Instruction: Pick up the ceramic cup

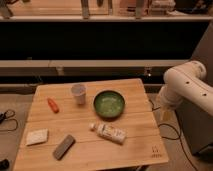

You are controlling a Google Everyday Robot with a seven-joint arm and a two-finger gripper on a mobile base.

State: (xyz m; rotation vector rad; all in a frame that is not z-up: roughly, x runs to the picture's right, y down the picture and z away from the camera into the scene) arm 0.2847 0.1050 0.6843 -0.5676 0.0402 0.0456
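The ceramic cup [78, 93] is small, pale and handleless. It stands upright on the wooden table [135, 145], left of centre towards the far edge. Only the white arm [184, 82] shows, folded at the right beyond the table's right edge, well away from the cup. My gripper is at the arm's lower end, which hangs beside the table. Nothing is held over the table.
A wide dark-green bowl [109, 104] sits just right of the cup. A white labelled bottle [110, 132] lies on its side in front of the bowl. An orange item [53, 105], a pale block [37, 136] and a dark grey bar [64, 146] lie on the left.
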